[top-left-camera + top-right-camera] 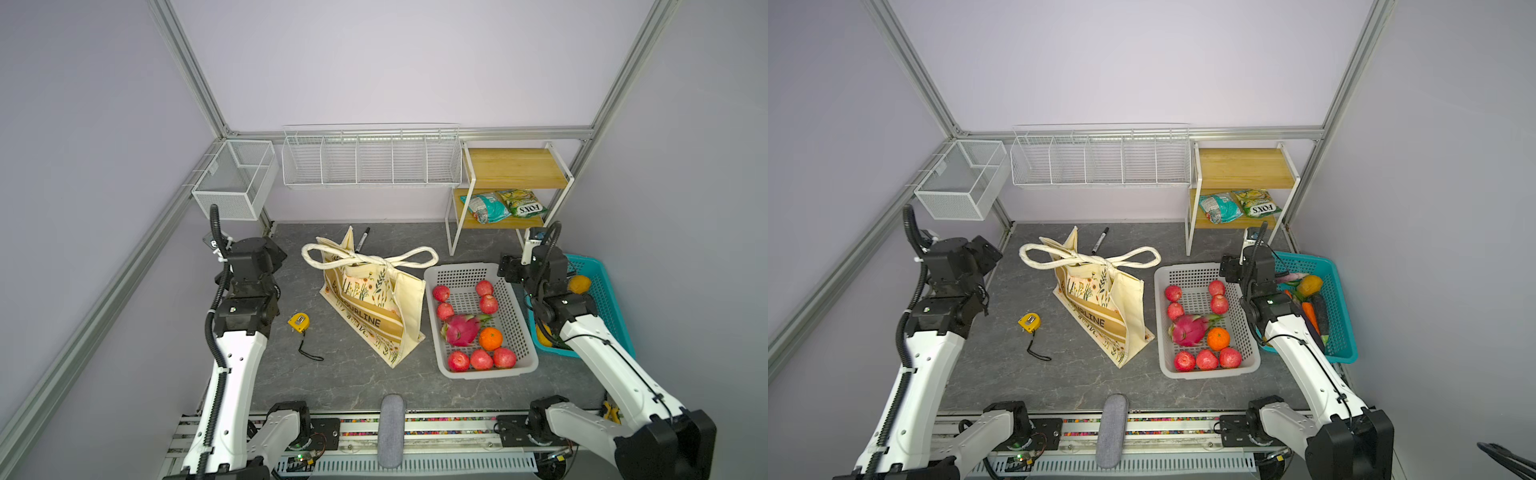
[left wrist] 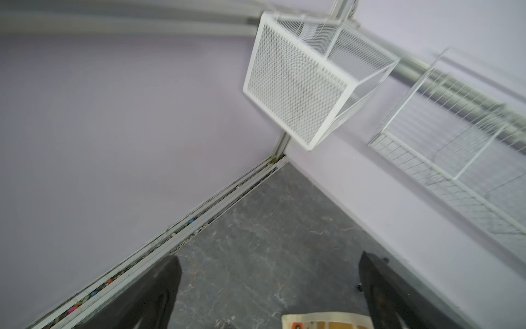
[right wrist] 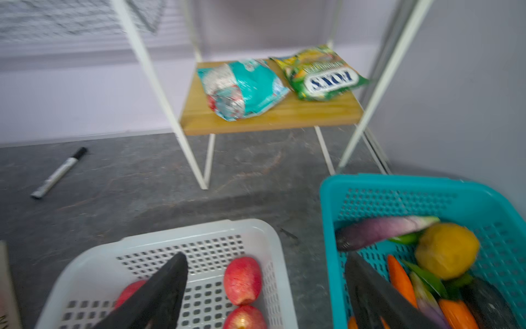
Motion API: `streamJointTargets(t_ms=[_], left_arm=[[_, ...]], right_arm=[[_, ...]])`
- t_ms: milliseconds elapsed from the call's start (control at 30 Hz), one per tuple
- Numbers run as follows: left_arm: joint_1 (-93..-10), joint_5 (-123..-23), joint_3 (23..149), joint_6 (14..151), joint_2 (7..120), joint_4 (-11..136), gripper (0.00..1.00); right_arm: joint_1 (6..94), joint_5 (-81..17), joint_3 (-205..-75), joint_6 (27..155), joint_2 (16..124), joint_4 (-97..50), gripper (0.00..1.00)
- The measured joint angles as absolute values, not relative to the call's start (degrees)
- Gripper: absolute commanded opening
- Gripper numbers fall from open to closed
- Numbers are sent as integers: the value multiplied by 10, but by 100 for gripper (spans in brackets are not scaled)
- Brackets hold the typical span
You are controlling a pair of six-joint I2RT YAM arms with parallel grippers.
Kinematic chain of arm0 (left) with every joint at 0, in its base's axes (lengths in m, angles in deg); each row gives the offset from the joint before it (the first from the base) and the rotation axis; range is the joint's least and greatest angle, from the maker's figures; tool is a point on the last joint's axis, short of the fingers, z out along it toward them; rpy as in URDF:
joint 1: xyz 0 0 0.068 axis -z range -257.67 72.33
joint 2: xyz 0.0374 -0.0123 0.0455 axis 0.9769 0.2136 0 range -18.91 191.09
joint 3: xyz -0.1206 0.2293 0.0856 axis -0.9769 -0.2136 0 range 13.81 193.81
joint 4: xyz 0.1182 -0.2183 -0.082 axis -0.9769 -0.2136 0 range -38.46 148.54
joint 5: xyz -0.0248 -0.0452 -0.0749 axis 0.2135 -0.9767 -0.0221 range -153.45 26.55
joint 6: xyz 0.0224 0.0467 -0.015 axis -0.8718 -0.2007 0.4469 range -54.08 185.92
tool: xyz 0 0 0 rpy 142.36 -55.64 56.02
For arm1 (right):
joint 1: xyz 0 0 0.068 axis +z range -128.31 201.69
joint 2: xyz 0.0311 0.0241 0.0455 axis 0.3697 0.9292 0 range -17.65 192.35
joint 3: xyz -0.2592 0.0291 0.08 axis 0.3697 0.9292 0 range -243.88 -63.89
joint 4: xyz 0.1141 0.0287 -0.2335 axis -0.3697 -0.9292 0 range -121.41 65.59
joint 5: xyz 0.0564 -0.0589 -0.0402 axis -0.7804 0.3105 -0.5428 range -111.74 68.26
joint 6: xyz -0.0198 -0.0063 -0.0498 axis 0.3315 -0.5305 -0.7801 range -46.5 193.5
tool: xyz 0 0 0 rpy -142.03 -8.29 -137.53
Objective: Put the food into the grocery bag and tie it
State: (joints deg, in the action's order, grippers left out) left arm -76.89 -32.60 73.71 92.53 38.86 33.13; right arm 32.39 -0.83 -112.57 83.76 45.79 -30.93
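Both top views are bright and evenly lit by diffuse overhead light, with faint, soft shadows on the bench (image 1: 357,386). Wide-angle stretch at picture edges. Wrist views are motion-blurred: wire rack (image 2: 455,136) streaked, teal packet (image 3: 244,88) smeared.

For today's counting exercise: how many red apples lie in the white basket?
7 red apples, all in the white basket: four in its far half, three in a row by its near wall. The dragon fruit could hide another.
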Motion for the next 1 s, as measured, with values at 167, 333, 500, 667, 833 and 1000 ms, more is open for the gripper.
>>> streamJointTargets(t_ms=[167, 333, 500, 667, 833, 1000], left_arm=[[-769, -292, 666, 902, 393, 402, 99], [-769, -288, 583, 878, 405, 502, 99], [-769, -306, 503, 853, 431, 585, 99], [-769, -324, 442, 826, 433, 667, 99], [-769, -338, 407, 811, 434, 725, 100], [-769, -349, 372, 806, 447, 782, 100]], right_arm=[[278, 26, -1052, 842, 465, -256, 89], [240, 26, -992, 842, 491, -179, 89], [221, 7, -948, 838, 528, -101, 89], [216, -39, -941, 825, 570, -37, 89], [213, -73, -939, 811, 567, -22, 89], [208, -81, -900, 805, 562, 33, 89]])
